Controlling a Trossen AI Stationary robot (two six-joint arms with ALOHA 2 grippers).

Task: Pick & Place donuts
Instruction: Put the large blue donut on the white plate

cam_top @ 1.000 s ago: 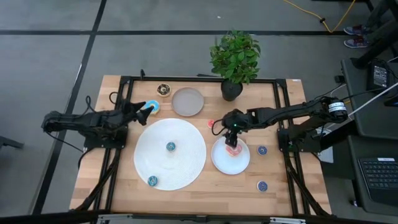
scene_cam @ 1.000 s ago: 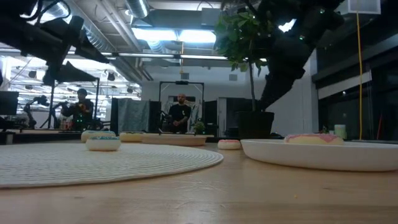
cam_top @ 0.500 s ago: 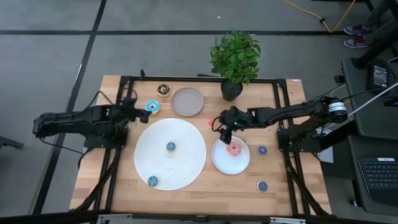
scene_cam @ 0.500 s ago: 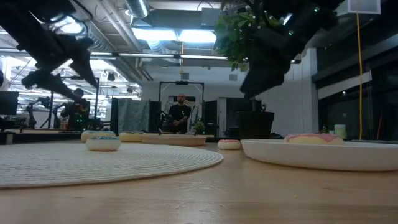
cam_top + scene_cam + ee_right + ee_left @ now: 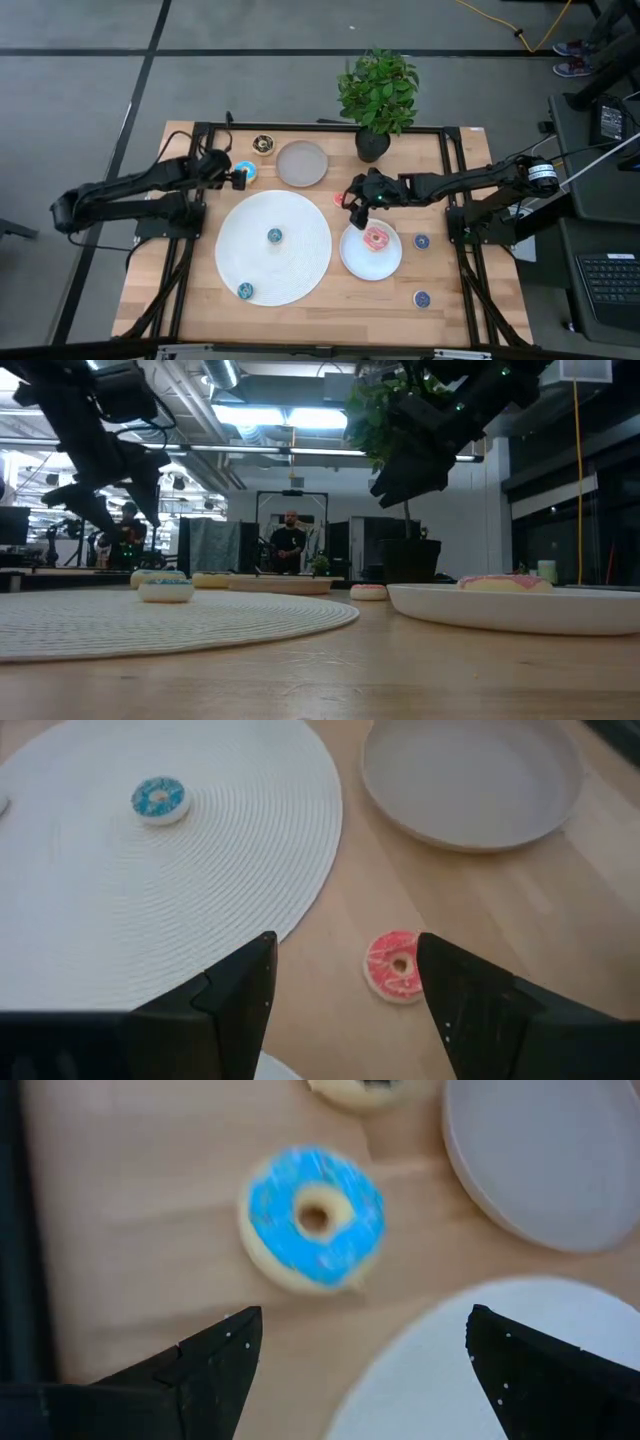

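Two claws: both spread open with nothing in them, details further down
Near edge of counter (image 5: 330, 312): tiny dark blue donut (image 5: 422, 298) sits on bare wood at the right, well apart from the rest
Big white disc (image 5: 300, 255): teal donut (image 5: 245, 290) sits close to its near rim, and another small teal one (image 5: 274, 235) is about dead centre
White plate (image 5: 352, 260): just right of the disc, pink donut (image 5: 376, 238) lying on it
Second dark blue donut (image 5: 421, 241): on the wood just right of that plate
Right claw (image 5: 353, 206): hovering over the gap between the disc and the white plate, fingers wide apart and holding nothing; the wrist view looks down at a slant past the fingers (image 5: 470, 1010) at a small red-pink donut (image 5: 393, 965) on the wood
Red-pink donut: lies between the disc, the white plate and the grey plate, touching none of them
Left claw (image 5: 240, 178): out past the far left rim of the disc, wide open and empty, with the blue donut (image 5: 315, 1220) on the counter just beyond its tips
Grey plate (image 5: 302, 163): far side of the counter, just right of the blue donut
Brown donut (image 5: 263, 144): farther back, left of the grey plate
Potted plant (image 5: 378, 98): back edge, right of the grey plate
Low view: a person (image 5: 290, 544) is standing in the room well behind the counter
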